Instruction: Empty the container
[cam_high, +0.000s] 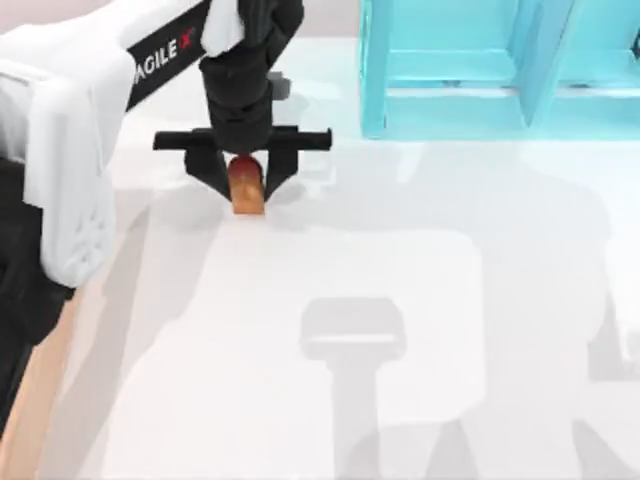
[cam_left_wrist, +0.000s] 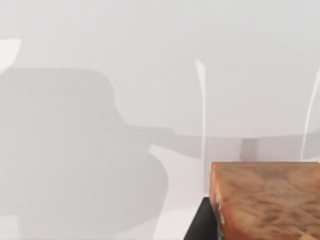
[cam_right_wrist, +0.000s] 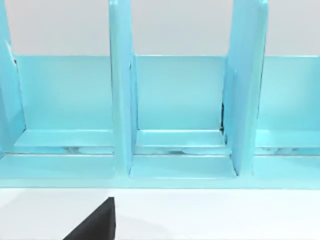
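- The left gripper (cam_high: 245, 185), at the table's far left, is clamped on a small orange-brown block (cam_high: 246, 186), partly hidden between its black fingers
- A tan wooden edge (cam_high: 35, 400), cut off at the table's near left, may be the container; this cannot be confirmed
- A turquoise partitioned shelf unit (cam_high: 480, 70) stands far right, cropped
- A black finger (cam_right_wrist: 95, 225) of the right arm faces the shelf; its state cannot be told

White tabletop (cam_high: 400, 300) under bright light, soft grey shadows across it. Turquoise shelf unit (cam_high: 480, 70) stands at the table's far edge toward the right, upright dividers splitting it into open compartments (cam_right_wrist: 180, 100). Plain pale wall (cam_right_wrist: 180, 25) behind the shelf. Tan strip along the lower left table edge (cam_high: 40, 400).
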